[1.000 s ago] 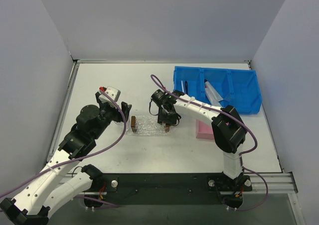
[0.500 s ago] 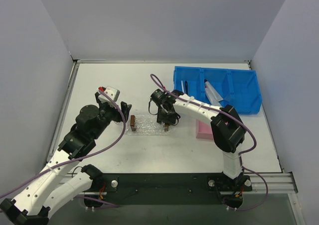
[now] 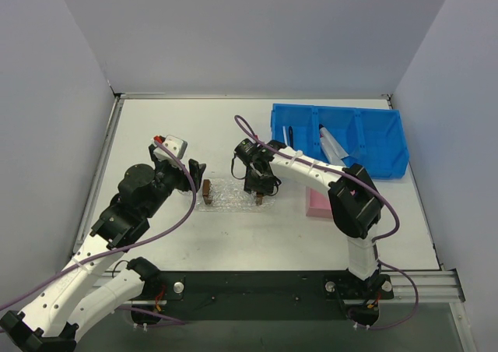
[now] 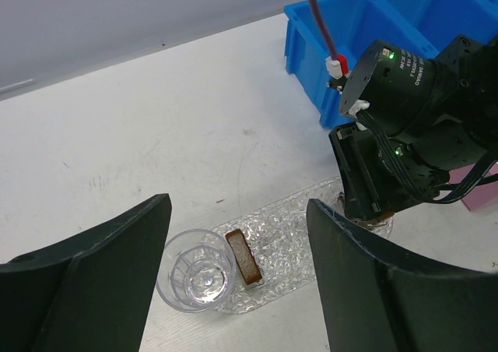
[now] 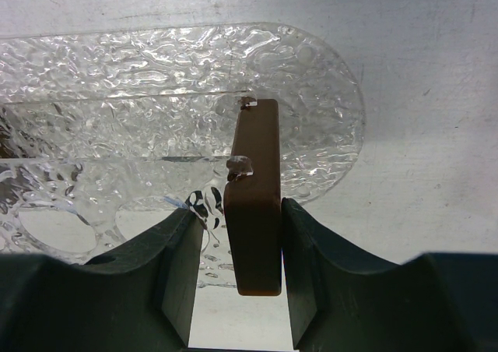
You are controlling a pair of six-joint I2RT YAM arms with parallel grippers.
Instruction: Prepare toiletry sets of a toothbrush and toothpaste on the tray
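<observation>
The clear textured tray (image 3: 232, 195) lies mid-table; it also shows in the left wrist view (image 4: 299, 231) and the right wrist view (image 5: 156, 64). My right gripper (image 3: 260, 195) (image 5: 239, 209) is at its right end, shut on a small brown block (image 5: 257, 212) standing on edge. A second brown block (image 4: 243, 256) leans at the tray's left end beside a clear cup (image 4: 196, 280). My left gripper (image 3: 196, 173) (image 4: 237, 205) is open and empty above them. Silvery toothpaste tubes (image 3: 333, 145) and a white toothbrush (image 3: 286, 136) lie in the blue bin (image 3: 373, 138). The black toothbrush is visible there too.
A pink box (image 3: 319, 203) lies right of the tray, just below the blue bin. Oval cut-outs show in the tray's plastic left of my right fingers. Grey walls enclose the table on three sides.
My right gripper has crept slightly up and left with the brown block, and the tray with the left block has shifted a little the same way. The left arm has barely moved.
</observation>
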